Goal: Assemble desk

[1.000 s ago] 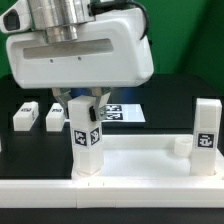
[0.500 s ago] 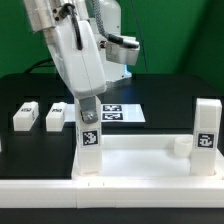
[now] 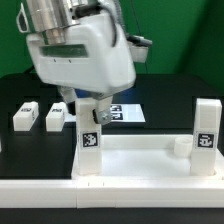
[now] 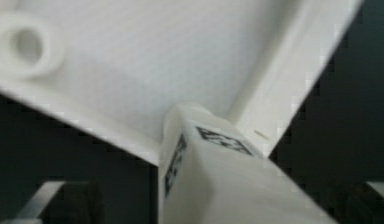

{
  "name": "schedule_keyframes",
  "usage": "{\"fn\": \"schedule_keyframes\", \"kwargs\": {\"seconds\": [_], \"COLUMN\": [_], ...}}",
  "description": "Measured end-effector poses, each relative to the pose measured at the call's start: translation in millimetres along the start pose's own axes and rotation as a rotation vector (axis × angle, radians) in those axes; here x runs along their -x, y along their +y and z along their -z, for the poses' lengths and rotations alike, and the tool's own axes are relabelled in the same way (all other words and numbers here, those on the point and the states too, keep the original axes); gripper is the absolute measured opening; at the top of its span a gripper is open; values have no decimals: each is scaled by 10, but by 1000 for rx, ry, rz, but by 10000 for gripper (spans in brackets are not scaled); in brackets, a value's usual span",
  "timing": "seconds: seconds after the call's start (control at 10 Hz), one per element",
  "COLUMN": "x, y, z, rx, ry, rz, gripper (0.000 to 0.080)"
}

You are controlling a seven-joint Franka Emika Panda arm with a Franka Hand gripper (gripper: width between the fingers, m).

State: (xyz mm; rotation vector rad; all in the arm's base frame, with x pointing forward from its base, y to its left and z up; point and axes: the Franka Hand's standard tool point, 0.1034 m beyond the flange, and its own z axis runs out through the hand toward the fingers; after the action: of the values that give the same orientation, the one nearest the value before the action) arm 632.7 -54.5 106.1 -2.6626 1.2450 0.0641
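The desk top (image 3: 140, 160), a white tray with a raised rim, lies in the foreground. One white leg (image 3: 90, 148) with a tag stands upright in its corner on the exterior view's left. A second leg (image 3: 205, 135) stands at the right corner. My gripper (image 3: 93, 110) hangs over the top of the left leg, its jaws on either side of it. In the wrist view the leg (image 4: 215, 165) rises between the fingers (image 4: 38, 203) with dark gaps on both sides, so the gripper (image 4: 207, 208) is open around it. The desk top (image 4: 153, 80) lies below.
Two loose white legs (image 3: 25, 115) (image 3: 57, 117) lie on the black table at the exterior view's left. The marker board (image 3: 122, 113) lies behind the gripper. A small white boss (image 3: 178, 146) sits in the tray near the right leg.
The hand turned side-on and the leg turned with it. The hand has now swung partway back to broad-on while the leg's tagged face stays as it was.
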Motion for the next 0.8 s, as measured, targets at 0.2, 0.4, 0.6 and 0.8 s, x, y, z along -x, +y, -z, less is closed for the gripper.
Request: {"fn": "schedule_keyframes", "kwargs": {"seconds": [0.2, 0.4, 0.6, 0.8], "x": [14, 12, 3, 3], "y": [-6, -3, 5, -27], "z": [-10, -11, -8, -5], "rx": [5, 5, 48, 83], "ry": [0, 0, 14, 22], "rz": [132, 258, 521, 831], "gripper": [648, 649, 649, 649]}}
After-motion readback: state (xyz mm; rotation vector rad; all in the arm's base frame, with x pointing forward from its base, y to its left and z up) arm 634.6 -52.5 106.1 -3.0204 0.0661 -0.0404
